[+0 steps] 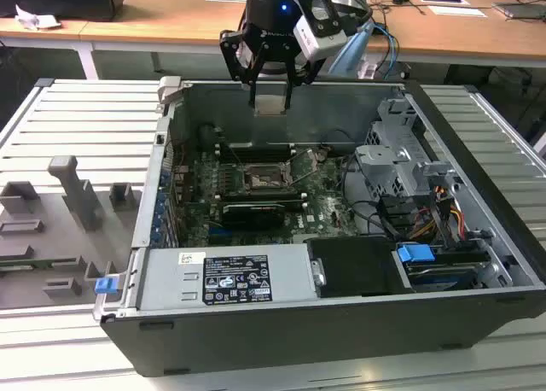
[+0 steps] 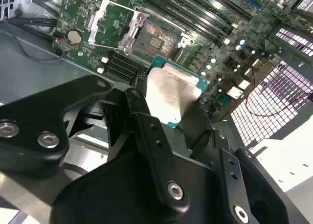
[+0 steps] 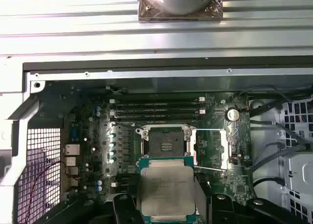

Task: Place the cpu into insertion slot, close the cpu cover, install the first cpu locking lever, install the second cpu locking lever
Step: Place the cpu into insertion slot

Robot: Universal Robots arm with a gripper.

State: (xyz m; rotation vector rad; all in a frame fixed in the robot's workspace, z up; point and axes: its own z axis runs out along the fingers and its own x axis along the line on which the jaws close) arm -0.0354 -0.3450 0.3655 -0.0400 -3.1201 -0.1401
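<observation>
– Silver-grey cpu [image 1: 271, 103]: where is it logged?
– Clamped by its edges between the fingers of the gripper [image 1: 271, 89] and kept roughly parallel to the board, judged to match the socket's plane. It is hung above the open case, at 12 o'clock of the insertion slot [image 1: 260, 179] in the exterior view.
– Slot state?
– Bare. The cpu cover [image 1: 305, 164] is swung up at 2 o'clock, so the opening is left unobstructed.

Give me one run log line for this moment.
tool: shut on cpu | cpu: held in air, not seated | insertion slot: empty | cpu cover: open
</observation>
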